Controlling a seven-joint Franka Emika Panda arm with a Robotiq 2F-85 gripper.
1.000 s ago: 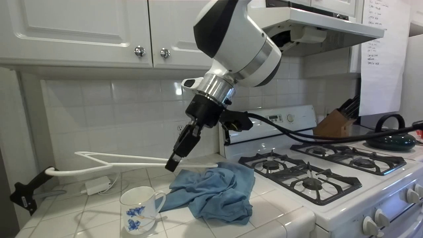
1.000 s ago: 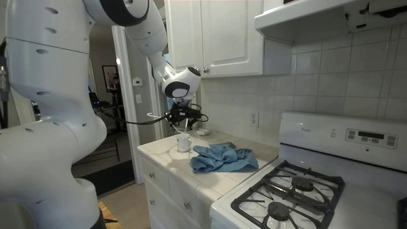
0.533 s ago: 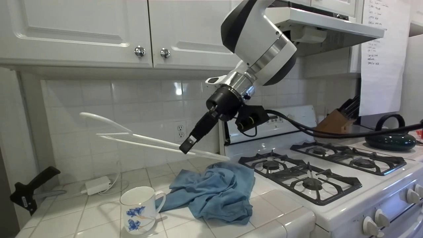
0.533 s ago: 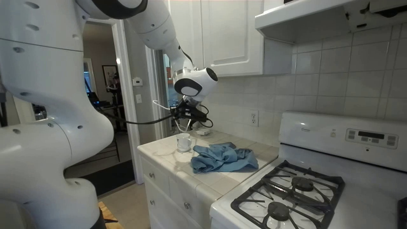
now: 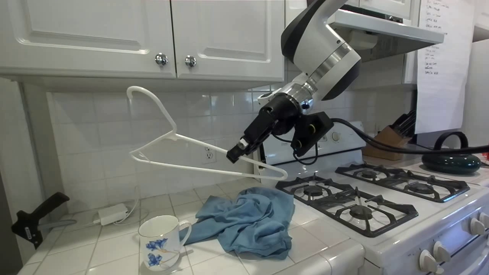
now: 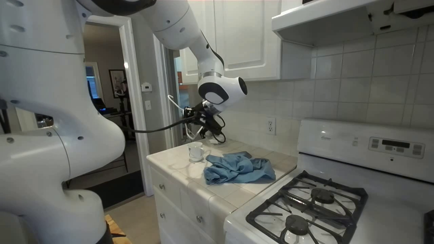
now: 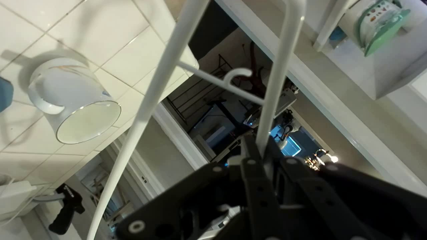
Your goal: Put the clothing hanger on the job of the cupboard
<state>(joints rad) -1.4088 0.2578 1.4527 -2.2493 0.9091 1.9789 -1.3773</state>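
Hanger (image 5: 200,143) aloft, hook (image 5: 158,103) not yet on a knob (image 5: 161,59).
In an exterior view the gripper (image 5: 234,153) is clenched on the hanger's upper shoulder wire; the hook reaches to ten o'clock of that grip, its arch uppermost, and from the arch that knob sits at about one o'clock and its twin (image 5: 190,61) at two, both apart from it on the cupboard (image 5: 237,28). The step looks like the lift toward hooking. To do it well, the gripper should probably carry the arch above either knob, set the hook flat against the cupboard behind the knob's head, lower, and release only once the knob bears the weight. Gripped off to one side, the frame may swivel; slow moves would suit.
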